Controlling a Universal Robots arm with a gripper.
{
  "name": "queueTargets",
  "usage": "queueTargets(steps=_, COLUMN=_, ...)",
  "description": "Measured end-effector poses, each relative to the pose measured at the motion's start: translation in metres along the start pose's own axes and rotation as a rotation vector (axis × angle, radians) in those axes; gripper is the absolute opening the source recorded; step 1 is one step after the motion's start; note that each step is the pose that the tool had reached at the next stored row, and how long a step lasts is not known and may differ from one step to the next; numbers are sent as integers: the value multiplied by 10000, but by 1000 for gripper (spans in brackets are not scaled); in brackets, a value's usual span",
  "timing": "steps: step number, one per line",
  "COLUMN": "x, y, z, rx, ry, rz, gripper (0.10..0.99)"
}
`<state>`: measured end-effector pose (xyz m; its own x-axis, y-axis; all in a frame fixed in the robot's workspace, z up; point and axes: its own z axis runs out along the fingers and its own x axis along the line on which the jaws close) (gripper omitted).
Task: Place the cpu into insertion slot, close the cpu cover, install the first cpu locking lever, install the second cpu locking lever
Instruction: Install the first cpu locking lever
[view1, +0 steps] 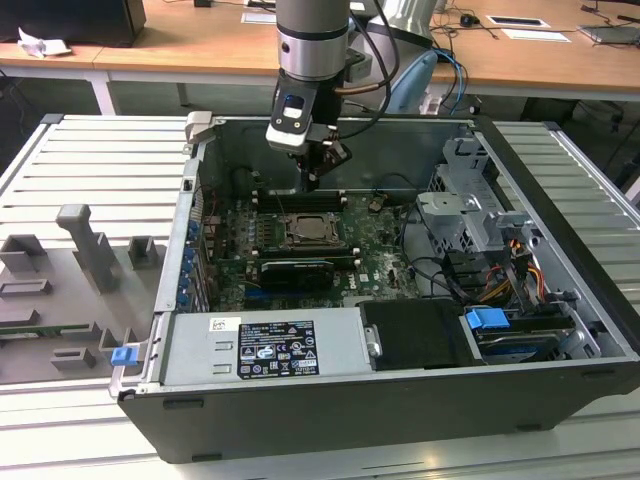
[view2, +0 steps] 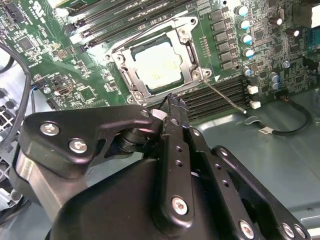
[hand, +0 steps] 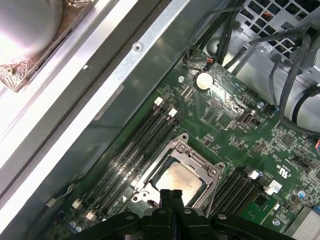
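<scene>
The jaws are sitting pressed together, gripping nothing, and hanging over the edge of the insertion slot (view1: 312, 231). Beneath, the cpu (view2: 157, 65) is lying flat in that slot, its pale face showing through the window of the lowered cpu cover (view2: 129, 75). A thin lever (view2: 226, 96) is angling out over the memory slots (view2: 200, 102). Farther off, the case (view1: 400, 420) is resting on the table (view1: 90, 160).

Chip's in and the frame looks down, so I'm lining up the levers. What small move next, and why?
Probably ease the shut gripper sideways onto the thin lever: it juts loose over the memory slots, while the cover already lies flat around the chip.
</scene>
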<state>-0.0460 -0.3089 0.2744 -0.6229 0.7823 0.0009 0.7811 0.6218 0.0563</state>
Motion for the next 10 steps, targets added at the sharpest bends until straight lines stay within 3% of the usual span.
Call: queueTargets(steps=10, x=0, y=0, z=0, rx=0, ry=18, rz=-311, gripper=106)
